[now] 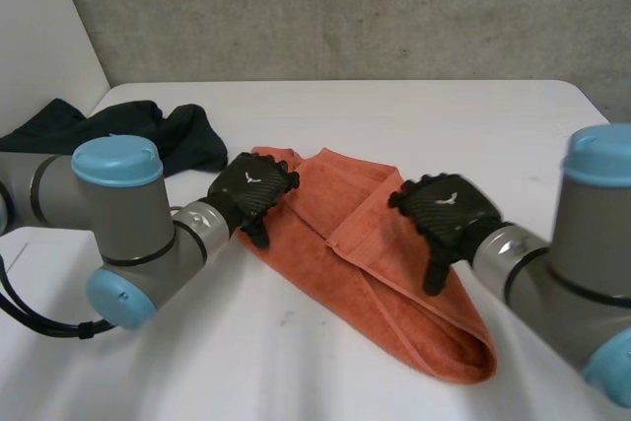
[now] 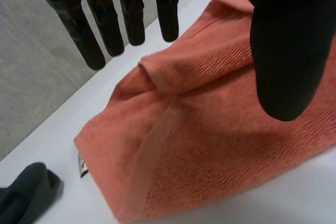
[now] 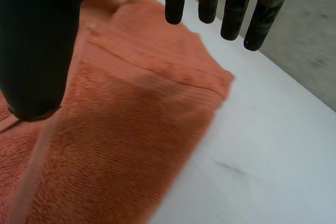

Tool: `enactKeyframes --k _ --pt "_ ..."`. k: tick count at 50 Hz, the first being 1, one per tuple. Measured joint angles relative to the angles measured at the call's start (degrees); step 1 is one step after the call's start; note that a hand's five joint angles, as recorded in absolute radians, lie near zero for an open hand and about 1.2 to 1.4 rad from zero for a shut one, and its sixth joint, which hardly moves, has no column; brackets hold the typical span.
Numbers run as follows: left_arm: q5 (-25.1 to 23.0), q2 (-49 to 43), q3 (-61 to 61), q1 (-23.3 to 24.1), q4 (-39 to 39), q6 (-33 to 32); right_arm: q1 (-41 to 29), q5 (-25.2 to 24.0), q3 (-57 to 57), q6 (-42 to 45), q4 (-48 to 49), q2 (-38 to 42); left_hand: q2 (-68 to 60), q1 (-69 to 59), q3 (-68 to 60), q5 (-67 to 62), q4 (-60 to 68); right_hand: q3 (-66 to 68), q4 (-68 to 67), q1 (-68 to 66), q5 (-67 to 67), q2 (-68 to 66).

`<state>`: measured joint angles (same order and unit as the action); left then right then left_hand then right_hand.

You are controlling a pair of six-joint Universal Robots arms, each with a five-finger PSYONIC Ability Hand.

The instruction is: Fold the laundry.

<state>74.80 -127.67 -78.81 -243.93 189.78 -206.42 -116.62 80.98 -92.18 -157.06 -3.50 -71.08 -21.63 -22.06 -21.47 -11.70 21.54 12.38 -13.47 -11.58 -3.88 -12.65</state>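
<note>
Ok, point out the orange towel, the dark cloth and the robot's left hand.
orange towel (image 1: pixel 365 283), head view, on its flat middle.
dark cloth (image 1: pixel 182 135), head view, on its bunched middle.
left hand (image 1: pixel 251 187), head view, on the hand's back.

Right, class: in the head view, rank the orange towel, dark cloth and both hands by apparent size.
Largest: orange towel.
Next: dark cloth.
Smallest: left hand and right hand, which look alike, so they stay unranked.

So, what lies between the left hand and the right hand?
The orange towel: in the head view its folded middle spans the gap between left hand and right hand.
</note>
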Motion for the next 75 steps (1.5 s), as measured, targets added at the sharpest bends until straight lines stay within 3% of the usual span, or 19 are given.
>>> enactKeyframes --k 8,11,18,27,30,31,32,33,38,48,57,60,63,65,75 --pt "2.83 -3.07 2.91 -0.26 -0.29 -0.11 -4.24 -0.13 4.61 8.47 1.54 7.05 -3.47 -2.75 -3.53 -3.66 3.64 0.0 0.0 0.0 0.0 0.0" --pt "3.57 -4.15 3.97 -0.25 -0.53 -0.57 -5.81 0.09 10.2 15.47 1.36 12.25 -8.35 -8.2 -8.51 -8.27 8.48 0.0 0.0 0.0 0.0 0.0" --pt "4.53 -5.81 5.18 -0.15 -1.49 -1.73 -6.51 0.42 16.3 17.95 0.66 17.16 -13.35 -13.32 -13.43 -13.13 13.61 0.0 0.0 0.0 0.0 0.0" --pt "6.98 -8.81 8.87 0.11 -4.62 -4.5 -6.63 0.51 24.06 17.96 -2.48 23.12 -32.28 -31.95 -32.28 -31.82 32.37 0.43 -0.22 -0.33 -0.11 -0.32" --pt "7.15 -9.43 9.68 0.13 -5.17 -4.79 -6.61 0.45 25.15 17.88 -3.06 23.97 -39.79 -39.37 -39.86 -39.23 39.78 14.37 -13.17 -11.98 -11.79 -14.04" --pt "7.22 -9.62 9.96 0.18 -5.35 -4.85 -6.59 0.39 25.58 17.83 -3.28 24.28 -43.5 -43.02 -43.61 -43.06 43.7 28.87 -27.62 -26.31 -24.94 -28.93" --pt "7.27 -9.68 10.05 0.2 -5.39 -4.87 -6.58 0.35 25.73 17.8 -3.33 24.39 -44.71 -43.73 -44.83 -44.45 45.29 28.87 -27.62 -26.31 -24.94 -28.93" --pt "7.39 -9.76 10.24 0.27 -5.44 -4.88 -6.57 0.28 26.07 17.75 -3.43 24.55 -45.86 -43.73 -45.98 -44.94 46.48 45.95 -44.84 -40.01 -41.55 -47.37" --pt "9.06 -9.39 10.85 0.56 -5.05 -4.83 -6.49 0.12 27.66 17.44 -3.42 24.79 -46.48 -43.73 -46.47 -44.94 47.08 55.22 -54.44 -45.44 -52.97 -54.71" --pt "14.69 -4.72 12.8 0.94 -1.95 -4.41 -5.23 1.85 31.89 13.45 -3.48 23.37 -46.49 -43.73 -46.58 -44.94 47.09 55.22 -54.48 -45.43 -52.97 -54.71" --pt "15.29 0.96 8.45 0.08 -0.88 -4.83 -1.6 5.8 32.07 15.66 -9.62 18.55 -46.51 -43.73 -46.58 -44.94 47.11 54.84 -54.1 -44.83 -52.62 -54.36" --pt "15.23 2.51 5.7 -0.13 -1.36 -4.9 -1.23 5.62 31.48 17.75 -12.82 17.71 -46.7 -43.72 -46.59 -44.94 47.11 24.82 -24.03 -18.66 -24.12 -22.93" --pt "15.05 4.53 2.38 -0.25 -1.82 -4.9 -1.22 4.38 30.6 18.99 -14.45 17.3 -46.71 -43.72 -46.59 -44.94 47.11 9.43 -8.3 -7.36 -7.91 -9.09" --pt "14.87 6.43 -0.35 -0.33 -2.07 -4.89 -1.35 2.59 30.01 19.52 -15.0 17.21 -46.71 -43.72 -46.6 -44.94 47.11 6.98 -5.53 -5.61 -5.15 -7.59" --pt "14.47 14.42 -8.1 -0.49 -1.82 -4.63 -3.87 -7.63 32.44 19.68 -14.84 21.85 -46.87 -43.73 -46.83 -44.94 47.11 6.71 -5.29 -5.48 -4.67 -7.59"
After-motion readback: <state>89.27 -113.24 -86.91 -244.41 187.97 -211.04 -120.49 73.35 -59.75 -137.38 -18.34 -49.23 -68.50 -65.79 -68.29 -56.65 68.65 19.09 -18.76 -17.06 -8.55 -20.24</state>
